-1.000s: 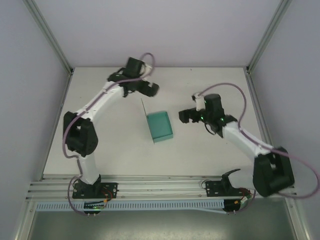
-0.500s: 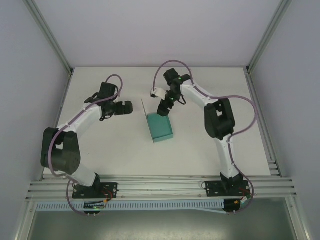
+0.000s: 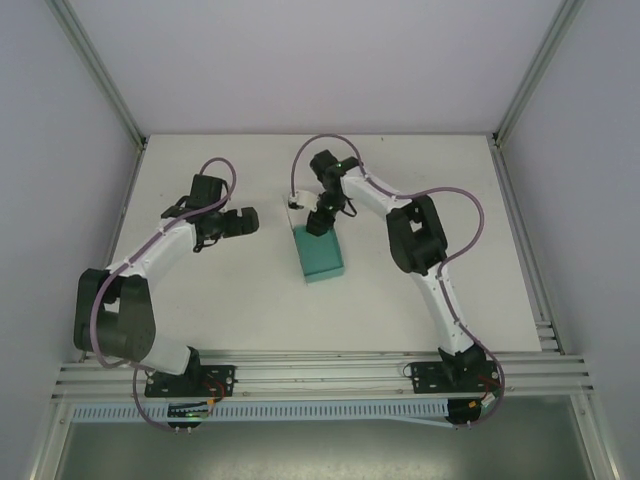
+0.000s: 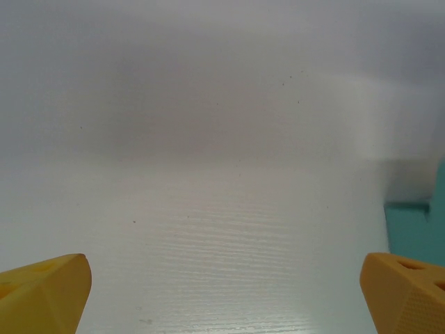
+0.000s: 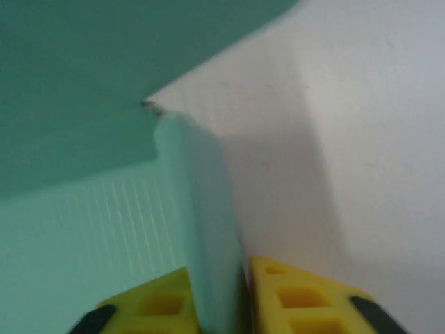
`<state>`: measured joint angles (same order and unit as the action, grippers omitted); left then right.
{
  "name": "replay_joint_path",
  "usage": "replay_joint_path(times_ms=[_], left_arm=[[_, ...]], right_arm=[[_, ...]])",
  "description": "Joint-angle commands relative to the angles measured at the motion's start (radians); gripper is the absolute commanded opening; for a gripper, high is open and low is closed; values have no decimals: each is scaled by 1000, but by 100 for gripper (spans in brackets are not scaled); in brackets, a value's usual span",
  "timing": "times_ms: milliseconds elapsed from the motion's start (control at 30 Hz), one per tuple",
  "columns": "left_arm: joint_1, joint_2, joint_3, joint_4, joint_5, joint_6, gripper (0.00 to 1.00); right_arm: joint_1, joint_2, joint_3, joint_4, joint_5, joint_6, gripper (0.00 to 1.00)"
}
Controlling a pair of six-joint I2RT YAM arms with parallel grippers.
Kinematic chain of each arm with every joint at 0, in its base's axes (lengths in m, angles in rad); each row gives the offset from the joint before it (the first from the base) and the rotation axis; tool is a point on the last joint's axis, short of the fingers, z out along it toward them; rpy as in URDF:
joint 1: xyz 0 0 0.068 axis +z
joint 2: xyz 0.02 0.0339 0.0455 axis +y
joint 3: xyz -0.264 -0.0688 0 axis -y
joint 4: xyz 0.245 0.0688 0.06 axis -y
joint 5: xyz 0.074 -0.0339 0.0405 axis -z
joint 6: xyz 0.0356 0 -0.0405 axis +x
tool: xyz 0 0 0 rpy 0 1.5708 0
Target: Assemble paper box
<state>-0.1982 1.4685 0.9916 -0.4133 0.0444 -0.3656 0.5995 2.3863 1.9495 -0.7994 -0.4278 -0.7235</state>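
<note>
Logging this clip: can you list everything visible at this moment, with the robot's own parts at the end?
paper box: one, teal-green, middle of the table, its far edge at the right gripper.
table: one, white, under everything.
walls: pale grey, enclosing the table on three sides.
rails: several, aluminium, along the near edge by the arm bases.
cables: two, purple, one looping along each arm.
left gripper: one, black, left of the box and apart from it; yellow fingers spread wide over bare table.
right gripper: one, black, at the box's far edge; yellow fingers closed on a thin teal card wall.
</note>
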Motion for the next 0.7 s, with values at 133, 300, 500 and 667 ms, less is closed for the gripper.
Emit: replay_joint_path(times_ms=[133,300,500,667], left_arm=[[2,-113,50,-54,-71,-37,98],[2,-143,44,-46,-67,-57,99],[2,-141,43,4,3,-25,99],[3,-139,14,99,171,54,98]], right_arm=[[21,-259,-357,391,298,521,0],[80,-402,-558,444,660,874,0],[157,-456,-687,395,894,1301,0],[225,-454,-702,380,955,1421,0]])
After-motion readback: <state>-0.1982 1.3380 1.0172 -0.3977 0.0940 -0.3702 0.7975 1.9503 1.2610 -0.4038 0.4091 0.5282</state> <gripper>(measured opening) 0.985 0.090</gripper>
